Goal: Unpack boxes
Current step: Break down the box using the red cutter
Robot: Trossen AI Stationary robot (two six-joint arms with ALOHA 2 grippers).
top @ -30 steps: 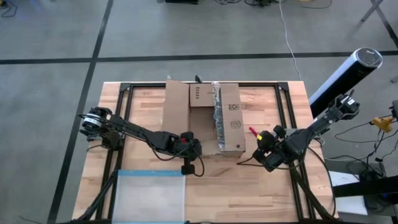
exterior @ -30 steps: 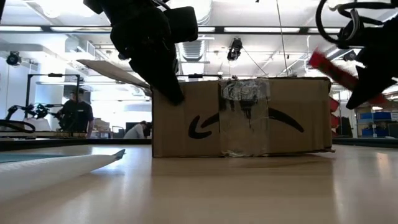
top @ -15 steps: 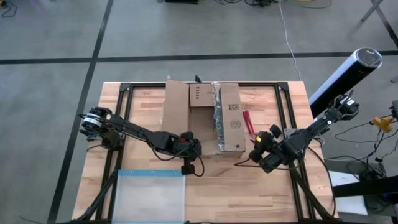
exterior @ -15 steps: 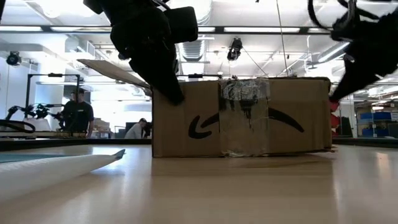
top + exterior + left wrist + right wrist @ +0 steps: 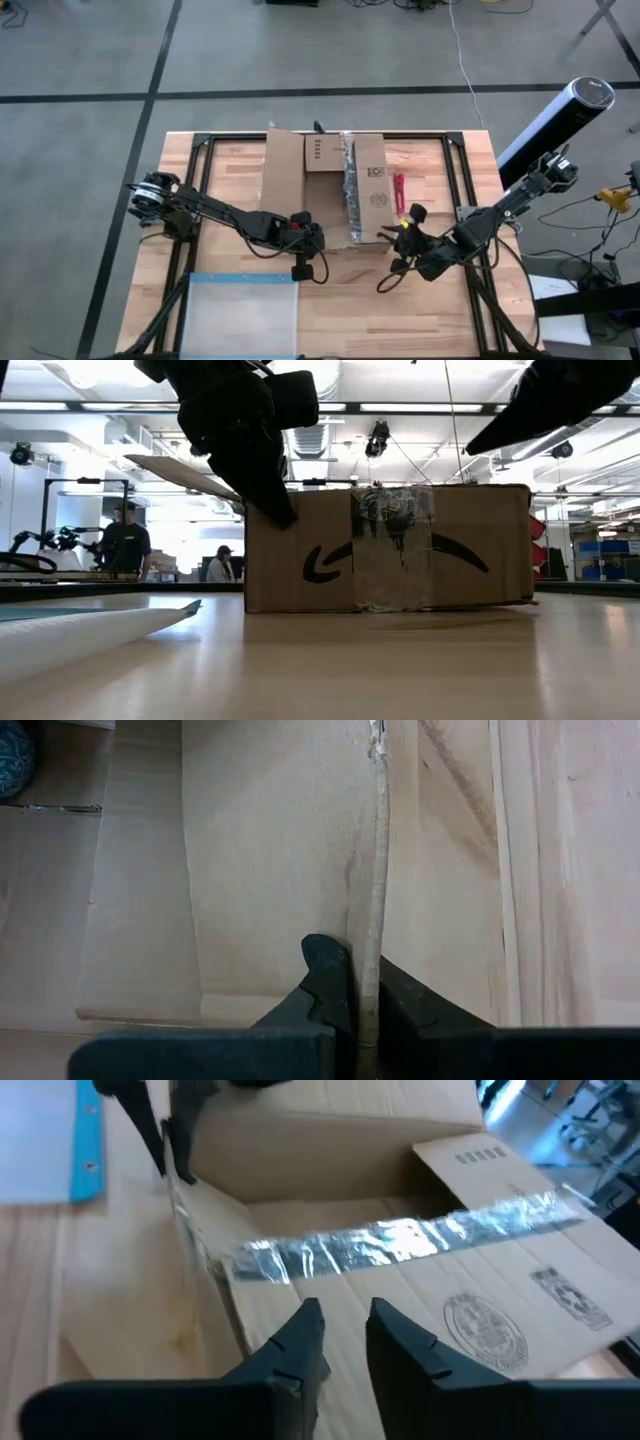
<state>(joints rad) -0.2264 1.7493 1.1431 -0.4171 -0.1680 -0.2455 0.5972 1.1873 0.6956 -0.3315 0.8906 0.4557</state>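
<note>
At the near left of the wooden table (image 5: 420, 310) lies a clear plastic pouch (image 5: 243, 316) with a blue edge, flat on the wood. Just beyond it, the left gripper (image 5: 303, 232) stands at the near left corner of the cardboard box (image 5: 330, 190). Its jaws are closed on the upright near wall of the box; in the left wrist view the thin cardboard edge runs between the two dark fingers (image 5: 328, 982).

The box sits in the middle of the table, toward the far side. Its left flap is folded out to the left, and the right flap lies over the opening, with a shiny tape strip (image 5: 349, 170) along its edge and a round black print on it. A small red tool (image 5: 398, 191) lies on the table just right of the box, not touching any gripper.

The right gripper (image 5: 405, 232) hovers at the near right corner of the box. Its jaws are only slightly apart and hold nothing.
</note>
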